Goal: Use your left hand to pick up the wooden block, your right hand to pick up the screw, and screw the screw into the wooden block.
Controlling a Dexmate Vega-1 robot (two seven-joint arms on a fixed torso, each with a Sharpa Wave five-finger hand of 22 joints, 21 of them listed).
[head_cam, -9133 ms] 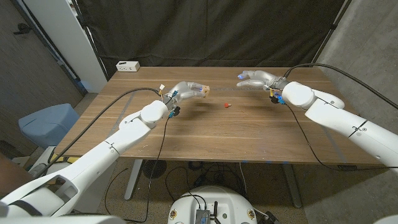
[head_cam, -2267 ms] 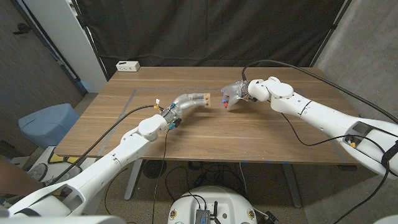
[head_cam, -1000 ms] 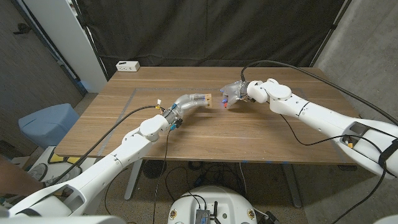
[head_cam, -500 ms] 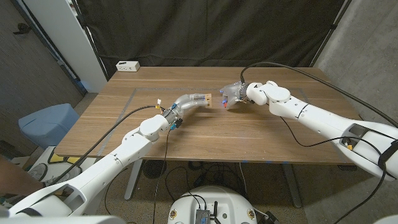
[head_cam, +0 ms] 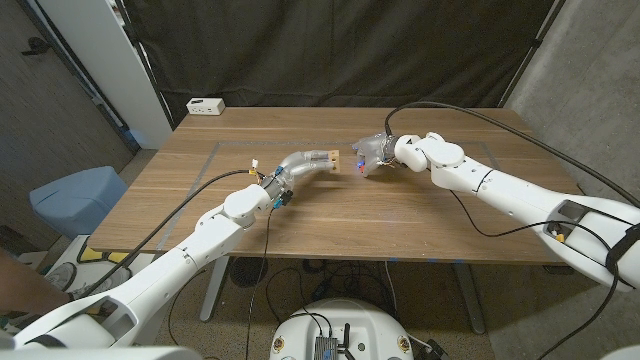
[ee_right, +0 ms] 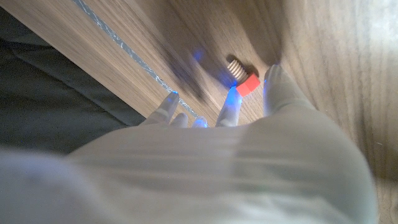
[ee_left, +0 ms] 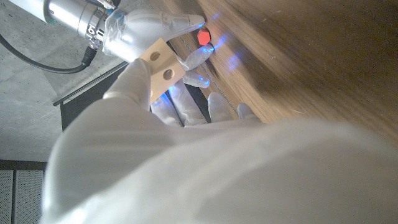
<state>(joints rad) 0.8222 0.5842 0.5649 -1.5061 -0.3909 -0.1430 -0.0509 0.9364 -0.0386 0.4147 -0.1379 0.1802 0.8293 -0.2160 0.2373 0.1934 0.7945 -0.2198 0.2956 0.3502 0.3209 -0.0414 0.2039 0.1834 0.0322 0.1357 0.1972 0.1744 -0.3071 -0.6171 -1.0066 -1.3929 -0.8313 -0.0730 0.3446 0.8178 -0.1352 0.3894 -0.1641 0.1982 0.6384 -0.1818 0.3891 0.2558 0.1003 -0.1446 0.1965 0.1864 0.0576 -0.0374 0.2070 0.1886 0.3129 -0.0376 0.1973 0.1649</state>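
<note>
My left hand (head_cam: pixel 305 159) holds the pale wooden block (head_cam: pixel 331 158) up off the table, its face with two holes (ee_left: pixel 159 65) turned toward the right hand. The screw (head_cam: pixel 362 170), with a red head (ee_right: pixel 248 84) and a threaded shaft, lies on the table just right of the block. My right hand (head_cam: pixel 374 152) reaches down over it. A finger (ee_right: pixel 229 103) and the thumb (ee_right: pixel 278 90) close on the red head from both sides. In the left wrist view the red head (ee_left: pixel 203 37) sits between the right hand's fingertips (ee_left: pixel 186 22).
A white box (head_cam: pixel 205 105) stands at the table's (head_cam: pixel 420 215) far left corner. A blue bin (head_cam: pixel 75 198) sits on the floor to the left. Black curtains hang behind the table.
Over the last second my right arm has shifted slightly while the hand stayed at the screw. The left hand keeps the block in the same place. The screw has not left the table.
</note>
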